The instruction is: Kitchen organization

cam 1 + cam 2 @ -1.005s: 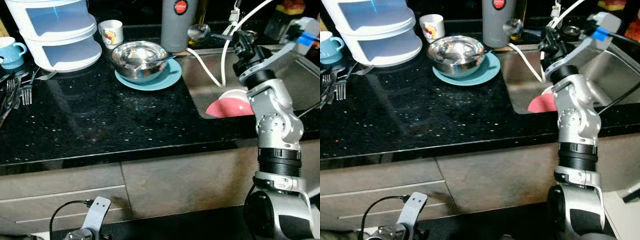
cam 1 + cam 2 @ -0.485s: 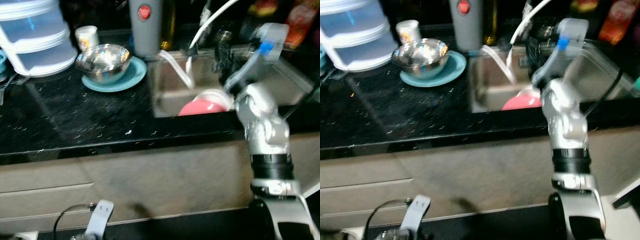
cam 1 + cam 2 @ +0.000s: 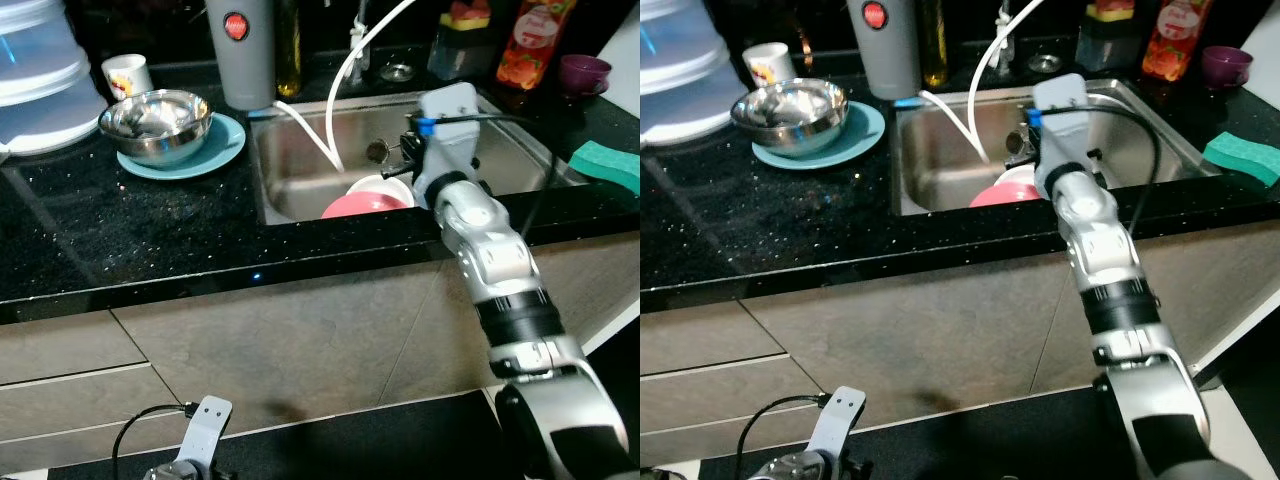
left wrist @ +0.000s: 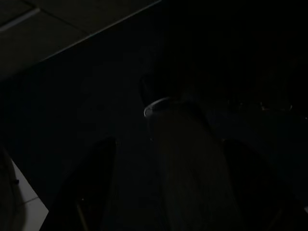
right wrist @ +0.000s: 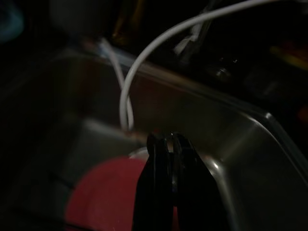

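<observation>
My right gripper (image 5: pixel 166 139) hangs over the sink (image 3: pixel 500 160), its two black fingers closed on the handle of a metal spoon. In the right wrist view the fingertips point nearly level, past the pink bowl (image 3: pixel 355 205) lying in the sink basin, with a white dish (image 3: pixel 382 187) just behind it and touching it. My left gripper (image 4: pixel 163 159) hangs idle low in front of the cabinet, in deep shade; I cannot tell how its fingers stand.

Step in hand, as I judge it: put the spoon down in the sink.

1. Keep the fingers closed while descending. Opened too soon, they would let the spoon fall.
2. Keep clear of the white hose (image 3: pixel 345 80) that loops down into the basin just beside the bowl. It lies near my line of approach and could snag on the wrist.
3. Lower the spoon into the basin without pushing the bowl. The bowl appears to lie tilted against the white dish, so a knock could shift it.
4. Close firmly: a bowl in a sink may be wet and slip.
5. Lift straight up until clear of the sink wall before moving sideways, so the gripper does not catch on the black counter (image 3: pixel 150 230).

The steel bowl (image 3: pixel 155 115) on the blue plate (image 3: pixel 225 150) stands on the counter to the left of the sink, well apart from my reach for now
</observation>
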Controlling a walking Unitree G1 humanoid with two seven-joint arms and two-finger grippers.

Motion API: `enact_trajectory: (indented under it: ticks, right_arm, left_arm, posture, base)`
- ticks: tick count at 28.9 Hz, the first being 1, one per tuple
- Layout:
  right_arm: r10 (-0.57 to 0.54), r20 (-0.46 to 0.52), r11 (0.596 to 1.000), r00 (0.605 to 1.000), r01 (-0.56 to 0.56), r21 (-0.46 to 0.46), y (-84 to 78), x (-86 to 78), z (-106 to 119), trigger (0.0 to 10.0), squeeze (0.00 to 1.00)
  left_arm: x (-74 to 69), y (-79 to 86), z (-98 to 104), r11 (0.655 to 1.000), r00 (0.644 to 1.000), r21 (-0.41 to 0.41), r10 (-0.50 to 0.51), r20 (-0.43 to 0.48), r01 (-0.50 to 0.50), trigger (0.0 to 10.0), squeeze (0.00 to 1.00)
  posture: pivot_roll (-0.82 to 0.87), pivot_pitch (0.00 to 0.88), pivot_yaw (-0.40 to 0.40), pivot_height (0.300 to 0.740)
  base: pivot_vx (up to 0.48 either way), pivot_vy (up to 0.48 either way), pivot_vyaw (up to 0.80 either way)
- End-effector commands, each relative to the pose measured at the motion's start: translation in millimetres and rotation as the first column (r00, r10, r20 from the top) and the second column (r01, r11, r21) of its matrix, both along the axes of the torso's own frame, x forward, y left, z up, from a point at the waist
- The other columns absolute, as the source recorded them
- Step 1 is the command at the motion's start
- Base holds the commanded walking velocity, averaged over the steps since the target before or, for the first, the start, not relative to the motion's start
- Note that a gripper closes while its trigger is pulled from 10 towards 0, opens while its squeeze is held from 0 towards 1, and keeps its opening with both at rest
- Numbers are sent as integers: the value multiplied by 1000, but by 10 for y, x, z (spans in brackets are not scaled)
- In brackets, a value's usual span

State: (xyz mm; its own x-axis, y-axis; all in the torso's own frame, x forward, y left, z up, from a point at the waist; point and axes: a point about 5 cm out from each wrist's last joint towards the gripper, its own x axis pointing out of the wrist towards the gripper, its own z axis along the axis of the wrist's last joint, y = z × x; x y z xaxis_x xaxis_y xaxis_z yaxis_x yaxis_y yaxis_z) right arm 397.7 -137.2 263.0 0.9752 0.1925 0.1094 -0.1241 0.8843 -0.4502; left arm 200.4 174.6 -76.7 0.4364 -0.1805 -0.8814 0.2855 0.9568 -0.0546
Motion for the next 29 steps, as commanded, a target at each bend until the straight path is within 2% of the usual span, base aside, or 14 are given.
enact_trajectory:
  ticks: [1,2,3,7,11,12,13,14,15,18,19,21,26,29]
  right_arm:
    - [-2,-30,998,1000,0,-65,27,24,-59,10000,75]
    - [-2,-30,998,1000,0,-65,27,24,-59,10000,75]
    - [-5,-41,996,999,2,-86,34,37,-91,10000,953]
    - [-26,-64,995,998,20,-95,6,64,-152,10000,1000]
    - [-32,-30,999,999,31,-26,-18,72,-97,10000,1000]
    - [-1,-14,998,1000,2,55,-3,64,-51,10000,969]
    - [56,17,986,998,-58,154,32,39,17,10000,298]
    - [138,80,939,987,-156,305,74,-11,130,10000,0]
    - [138,80,939,987,-156,305,74,-11,130,10000,0]
    - [245,180,804,953,-303,512,121,-118,279,10000,0]
    - [245,180,804,953,-303,512,121,-118,279,10000,0]
    - [300,233,726,925,-380,573,184,-191,335,10000,0]
    - [336,265,699,904,-428,573,284,-239,351,10000,0]
    - [351,289,666,891,-454,592,339,-257,373,10000,0]
  left_arm:
    - [-42,23,-20,1000,1000,5,7,-9,-7,10000,0]
    - [-42,23,-20,1000,1000,5,7,-9,-7,10000,0]
    - [-47,21,-23,1000,1000,4,8,-9,-8,10000,0]
    - [-63,16,-31,1000,1000,-3,14,-11,-14,10000,0]
    - [-70,16,-34,1000,1000,-4,14,-13,-14,10000,0]
    - [-70,16,-35,1000,1000,-4,15,-13,-15,10000,0]
    - [-70,16,-35,1000,1000,-4,15,-13,-15,10000,0]
    - [-66,16,-33,1000,1000,-4,17,-12,-17,10000,0]
    - [-66,16,-33,1000,1000,-4,17,-12,-17,10000,0]
    - [-57,20,-28,1000,1000,-4,19,-10,-19,10000,0]
    - [-57,20,-28,1000,1000,-4,19,-10,-19,10000,0]
    - [-48,25,-23,1000,1000,-1,19,-7,-19,10000,0]
    - [-31,32,-14,1000,1000,2,20,-3,-20,10000,0]
    - [-19,35,-7,1000,1000,1,27,1,-27,10000,0]
  posture:
    - [12,124,-9,740]
    - [12,124,-9,740]
    - [14,130,-12,740]
    - [15,140,-13,740]
    - [14,143,-12,740]
    - [14,143,-12,740]
    - [16,143,-11,740]
    - [18,142,-11,740]
    - [18,142,-11,740]
    - [16,138,-7,740]
    - [16,138,-7,740]
    - [16,132,-2,740]
    - [21,124,3,740]
    - [24,117,6,740]
  base:
    - [0,0,0]
    - [0,0,0]
    - [0,0,0]
    - [0,0,0]
    - [0,0,0]
    - [0,0,0]
    - [0,0,0]
    - [0,0,0]
    - [0,0,0]
    - [0,0,0]
    - [0,0,0]
    - [0,0,375]
    - [0,0,750]
    - [0,0,750]
